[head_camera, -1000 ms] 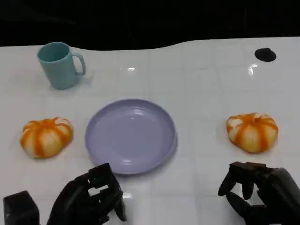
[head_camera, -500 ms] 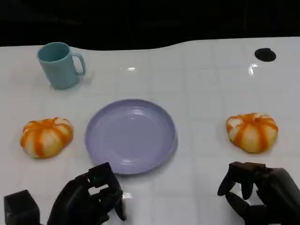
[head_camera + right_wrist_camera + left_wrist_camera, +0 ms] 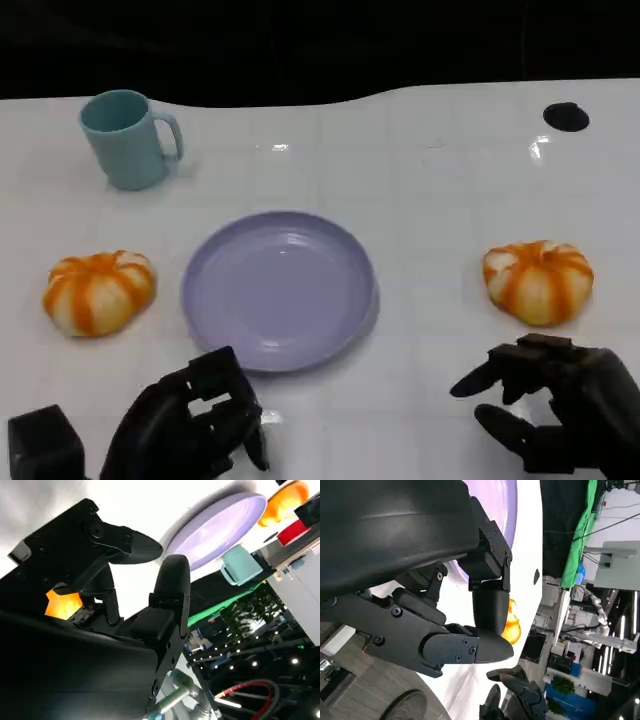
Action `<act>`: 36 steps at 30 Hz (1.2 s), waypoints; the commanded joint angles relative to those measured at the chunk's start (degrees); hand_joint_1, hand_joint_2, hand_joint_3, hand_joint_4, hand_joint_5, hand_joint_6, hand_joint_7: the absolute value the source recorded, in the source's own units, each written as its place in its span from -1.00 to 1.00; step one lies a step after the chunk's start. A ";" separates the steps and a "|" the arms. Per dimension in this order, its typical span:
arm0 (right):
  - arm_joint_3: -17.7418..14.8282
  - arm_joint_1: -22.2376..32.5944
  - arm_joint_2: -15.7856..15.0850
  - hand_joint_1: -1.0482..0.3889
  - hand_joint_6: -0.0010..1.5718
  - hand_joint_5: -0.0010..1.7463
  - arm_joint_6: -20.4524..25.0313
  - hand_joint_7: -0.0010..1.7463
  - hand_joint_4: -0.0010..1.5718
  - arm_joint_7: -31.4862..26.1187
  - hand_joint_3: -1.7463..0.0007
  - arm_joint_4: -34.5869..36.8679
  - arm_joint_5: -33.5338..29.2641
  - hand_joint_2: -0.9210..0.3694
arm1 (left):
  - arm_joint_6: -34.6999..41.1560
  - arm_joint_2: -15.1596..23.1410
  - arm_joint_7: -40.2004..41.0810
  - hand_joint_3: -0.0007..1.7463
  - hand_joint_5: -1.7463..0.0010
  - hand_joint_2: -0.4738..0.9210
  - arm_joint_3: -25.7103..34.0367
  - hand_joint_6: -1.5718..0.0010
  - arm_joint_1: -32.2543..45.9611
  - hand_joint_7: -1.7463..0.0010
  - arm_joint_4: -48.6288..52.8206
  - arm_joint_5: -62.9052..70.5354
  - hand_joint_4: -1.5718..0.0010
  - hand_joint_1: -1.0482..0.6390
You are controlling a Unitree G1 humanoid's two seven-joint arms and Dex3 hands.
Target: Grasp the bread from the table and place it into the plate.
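Two orange-and-white striped bread rolls lie on the white table, one left of the plate (image 3: 98, 291) and one to its right (image 3: 538, 281). Between them sits the lilac plate (image 3: 278, 290), with nothing on it. My right hand (image 3: 555, 405) hovers just in front of the right roll with its fingers spread, holding nothing. That roll (image 3: 62, 604) shows behind the hand in the right wrist view, with the plate (image 3: 220, 527) beyond. My left hand (image 3: 190, 420) sits near the table's front edge below the plate, fingers curled in on nothing. The left wrist view shows the plate's rim (image 3: 506, 510) and the far roll (image 3: 512, 625).
A teal mug (image 3: 128, 138) stands at the back left, handle to the right. A small black disc (image 3: 566, 116) lies at the back right. The table's back edge runs along a dark background.
My right hand's fingers have spread apart and stretched towards the left. The left hand, both rolls and the plate have not moved.
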 commanded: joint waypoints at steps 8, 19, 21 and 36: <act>-2.06 0.18 -3.29 -0.04 0.00 -0.31 8.76 -0.90 -0.31 -1.40 0.90 -8.43 -5.72 -0.88 | -0.18 1.04 -0.65 -0.56 -1.00 0.88 0.69 0.09 -0.30 -0.68 0.71 -0.57 0.01 -0.49; -2.06 1.14 -6.35 -0.21 -0.32 -0.65 22.06 -1.00 -0.58 4.93 0.98 -17.99 -10.03 -0.99 | -0.14 1.24 -0.27 -0.57 -1.00 0.89 0.58 0.09 -0.47 -0.68 1.01 -0.31 0.01 -0.47; -1.89 0.99 -6.41 -0.21 -0.35 -0.66 24.42 -1.00 -0.62 5.84 0.99 -19.17 -10.79 -0.96 | 0.07 1.18 -0.70 -0.57 -1.00 0.88 0.65 0.09 -0.59 -0.68 1.16 -0.76 0.01 -0.46; 1.24 -0.52 -5.62 -0.34 -0.69 -0.55 45.47 -1.00 -1.00 18.95 1.00 -27.90 -19.82 -0.88 | -0.42 0.85 -0.41 -0.58 -1.00 0.89 0.47 0.09 -0.41 -0.69 1.09 -0.37 0.01 -0.47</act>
